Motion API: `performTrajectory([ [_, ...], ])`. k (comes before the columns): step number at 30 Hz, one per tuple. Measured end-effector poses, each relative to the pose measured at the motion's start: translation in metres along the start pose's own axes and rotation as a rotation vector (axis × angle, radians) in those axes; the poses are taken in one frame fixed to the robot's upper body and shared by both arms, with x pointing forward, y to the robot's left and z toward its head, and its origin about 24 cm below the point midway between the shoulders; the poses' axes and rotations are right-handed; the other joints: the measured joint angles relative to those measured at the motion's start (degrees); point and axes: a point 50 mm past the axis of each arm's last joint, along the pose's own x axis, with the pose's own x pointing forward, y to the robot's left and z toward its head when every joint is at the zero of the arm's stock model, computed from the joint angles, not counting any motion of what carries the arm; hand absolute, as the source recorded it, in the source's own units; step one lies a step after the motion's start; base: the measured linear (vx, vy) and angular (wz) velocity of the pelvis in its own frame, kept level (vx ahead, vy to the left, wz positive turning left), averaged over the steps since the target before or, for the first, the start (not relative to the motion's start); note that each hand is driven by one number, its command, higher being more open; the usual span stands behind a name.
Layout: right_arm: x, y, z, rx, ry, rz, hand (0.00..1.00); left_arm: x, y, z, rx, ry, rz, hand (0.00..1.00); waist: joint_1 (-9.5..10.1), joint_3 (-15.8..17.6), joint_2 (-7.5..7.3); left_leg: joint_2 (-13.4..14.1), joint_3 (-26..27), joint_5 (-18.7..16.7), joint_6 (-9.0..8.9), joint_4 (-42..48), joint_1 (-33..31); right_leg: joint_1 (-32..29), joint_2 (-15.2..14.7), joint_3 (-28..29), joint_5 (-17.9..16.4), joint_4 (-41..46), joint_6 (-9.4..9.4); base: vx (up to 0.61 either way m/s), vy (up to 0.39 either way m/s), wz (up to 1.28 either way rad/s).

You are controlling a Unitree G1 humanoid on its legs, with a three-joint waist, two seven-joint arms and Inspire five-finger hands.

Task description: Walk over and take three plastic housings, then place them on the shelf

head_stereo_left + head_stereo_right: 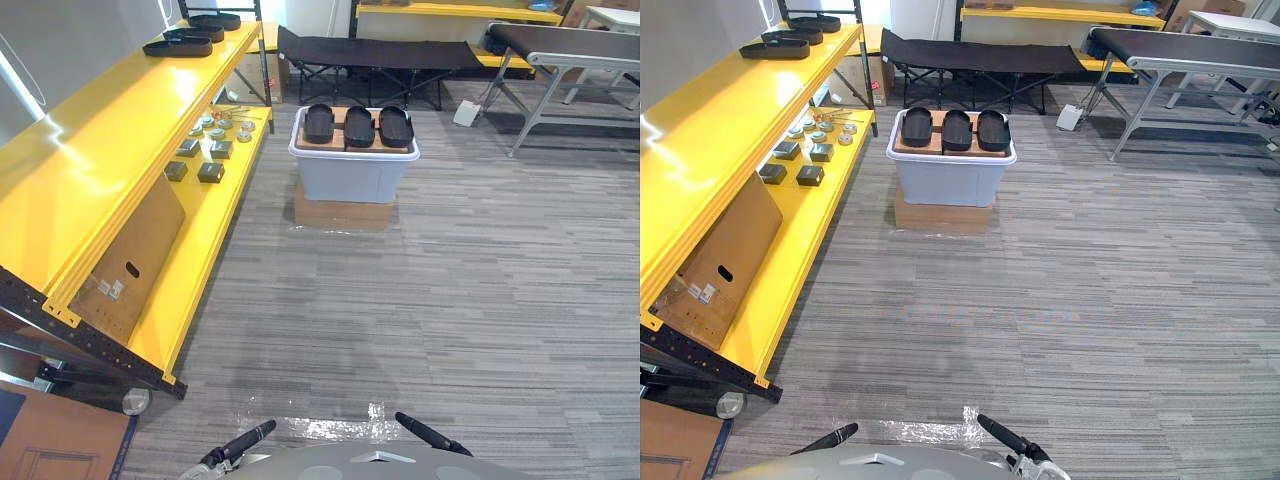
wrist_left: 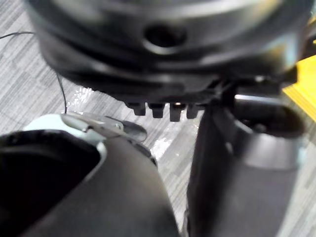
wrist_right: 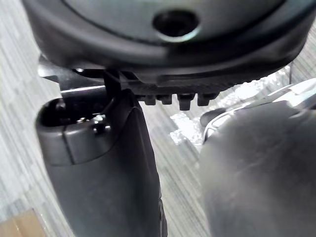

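I find the left hand [image 2: 148, 74] and right hand [image 3: 173, 54] hanging low, fingers relaxed, gripping nothing. Three plastic housings [image 1: 358, 125] lie in a row atop the bin [image 1: 355, 178] ahead, near the yellow shelf [image 1: 110, 150] edge, with open carpet [image 1: 450, 300] leading up to it.

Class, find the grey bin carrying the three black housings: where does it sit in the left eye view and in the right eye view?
Left eye view: the grey bin sits above centre, slightly right of the middle, with the black housings on top.
Right eye view: the grey bin sits above centre, just left of the middle.
Shared landmark: the black cot on the floor beyond it.
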Motion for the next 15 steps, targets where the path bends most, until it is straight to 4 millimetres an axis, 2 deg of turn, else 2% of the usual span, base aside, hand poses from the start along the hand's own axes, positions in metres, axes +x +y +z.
performTrajectory([
  [1, 0.000, 0.008, 0.011, -0.059, -0.068, 0.008, 1.00, 0.000, -0.004, 0.005, 0.026, -0.023, -0.014, 1.00, -0.03, 0.1, -0.10, -0.2, 0.1, 0.3, 0.03, -0.6, -0.1, -0.5, -0.1, 0.1, 0.1, 0.0, 0.16, 0.00, 0.000, 0.00],
  [7, -0.007, 0.042, 0.067, -0.128, -0.359, 0.109, 1.00, -0.004, -0.030, 0.040, 0.058, -0.211, -0.126, 1.00, -0.09, 0.7, -0.84, -0.6, 0.8, 0.4, 0.07, -0.6, -0.6, -0.9, -0.2, 0.7, 1.1, -1.1, 0.45, -0.03, 0.028, -0.06],
  [10, -0.007, 0.047, 0.073, -0.153, -0.387, 0.122, 1.00, -0.005, -0.039, 0.046, 0.037, -0.245, -0.185, 1.00, -0.12, 0.9, -1.05, -0.6, 0.9, 0.4, 0.06, -0.6, -0.5, -0.9, -0.2, 0.7, 1.1, -1.1, 0.46, 0.00, 0.003, -0.02],
  [15, -0.008, 0.047, 0.068, -0.177, -0.394, 0.112, 1.00, -0.007, -0.047, 0.048, 0.022, -0.294, -0.225, 1.00, -0.28, 1.1, -0.78, -0.7, 0.9, 0.3, -0.02, -0.6, -0.5, -0.9, -0.3, 0.7, 1.1, -1.2, 0.46, 0.00, 0.000, 0.00],
])
